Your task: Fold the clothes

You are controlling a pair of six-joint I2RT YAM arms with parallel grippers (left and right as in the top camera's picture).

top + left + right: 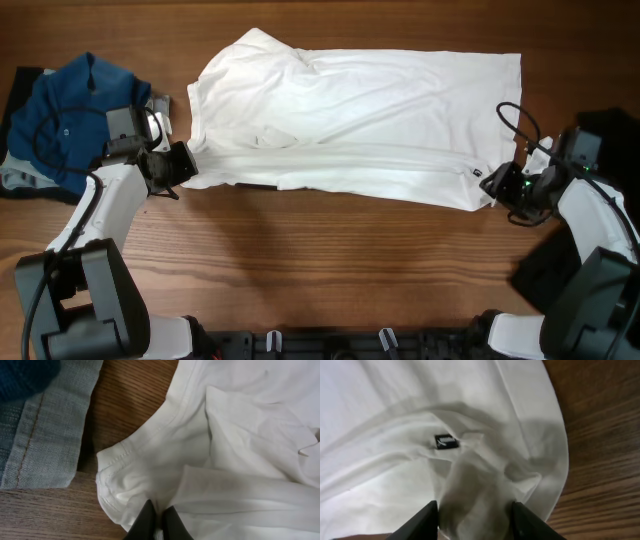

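Note:
A white T-shirt (pixel 350 115) lies spread across the middle of the wooden table, folded along its length. My left gripper (pixel 180 165) is at its near left corner, shut on a pinch of the white fabric (pixel 160 505) by the collar seam. My right gripper (pixel 497 187) is at the shirt's near right corner. Its fingers (pixel 475 512) are about half open with the shirt's hem (pixel 485 485) bunched between them, near a small black label (pixel 445 441).
A pile of clothes sits at the far left: a blue garment (pixel 75 105) on top and grey denim (pixel 45 425) beneath it, close to my left gripper. A dark object (pixel 610 125) lies at the right edge.

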